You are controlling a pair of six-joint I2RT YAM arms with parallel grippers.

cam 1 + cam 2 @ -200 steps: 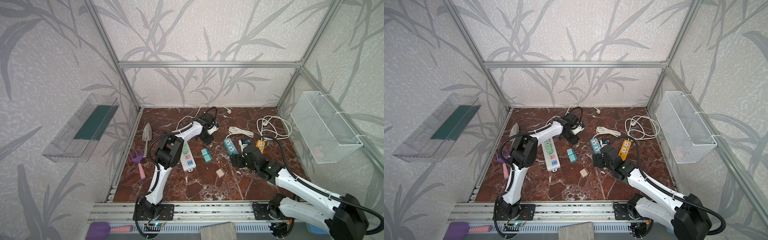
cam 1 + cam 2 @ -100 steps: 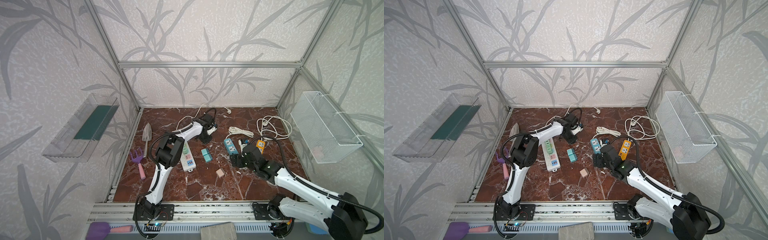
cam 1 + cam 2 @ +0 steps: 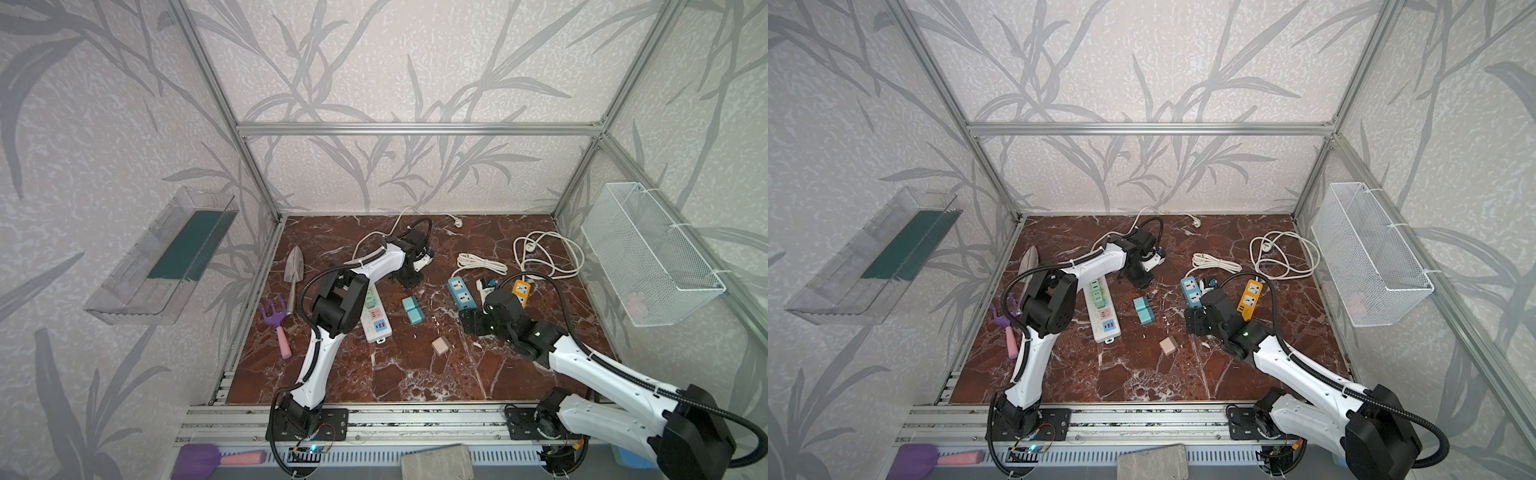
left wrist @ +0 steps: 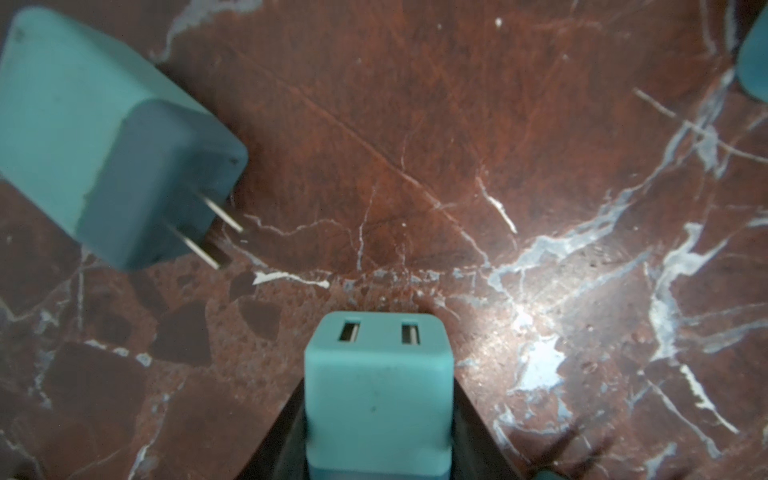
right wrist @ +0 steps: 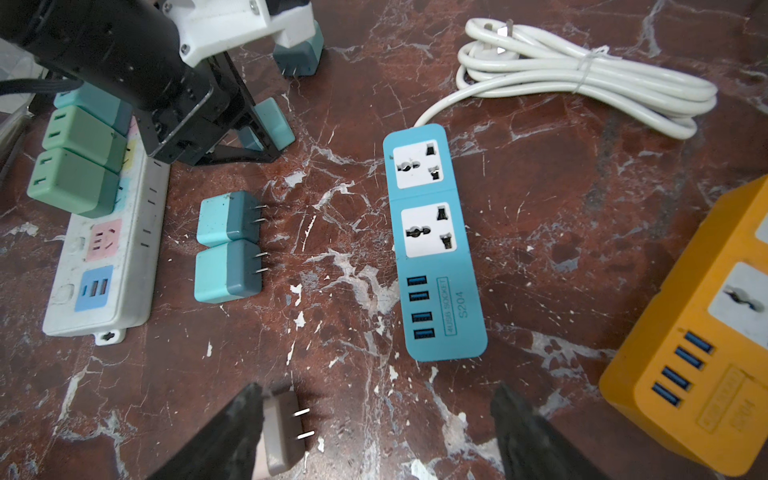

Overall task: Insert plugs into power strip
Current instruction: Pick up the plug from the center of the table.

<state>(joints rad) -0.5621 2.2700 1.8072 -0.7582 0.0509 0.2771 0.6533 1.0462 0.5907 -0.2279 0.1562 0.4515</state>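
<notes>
My left gripper is shut on a teal plug whose two slots face the camera, low over the marble floor; in both top views it sits just right of the far half of the white power strip. Two green plugs stand in that strip. Two teal plugs lie side by side on the floor. My right gripper is open, with a pale pink plug lying beside one finger.
A blue power strip and an orange one lie near my right gripper, with coiled white cables behind. Another teal plug lies near my left gripper. A trowel and a purple fork lie at the left wall.
My left gripper has closed on the teal plug. My right arm has hardly moved.
</notes>
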